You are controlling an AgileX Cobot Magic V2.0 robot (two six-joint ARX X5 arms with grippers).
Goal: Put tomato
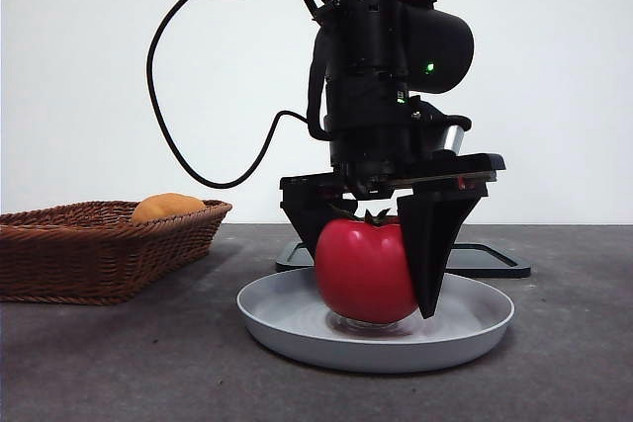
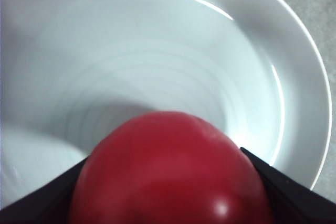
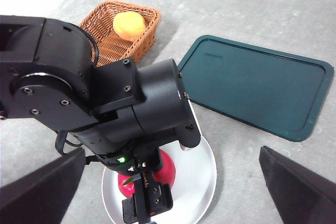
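Your left gripper (image 1: 381, 279) is reaching straight down from above, its black wedge-shaped jaws closed against both sides of the tomato (image 1: 364, 270), which is glossy, round and red with a dark green calyx showing on top. The tomato is sitting in the shallow, smooth white plate (image 1: 297, 328), its underside touching the plate's floor near the middle. The plate is resting on your grey, matte desk (image 1: 119, 363). To one side, well apart, a brown woven wicker basket (image 1: 59, 254) is holding a rounded orange-yellow fruit (image 1: 166, 207). Behind the plate a flat dark green tray (image 3: 257, 85) with a raised rim and rounded corners is lying on the desk. Your right gripper (image 3: 173, 182) is hanging high above the scene, its jaws spread wide and gripping nothing.
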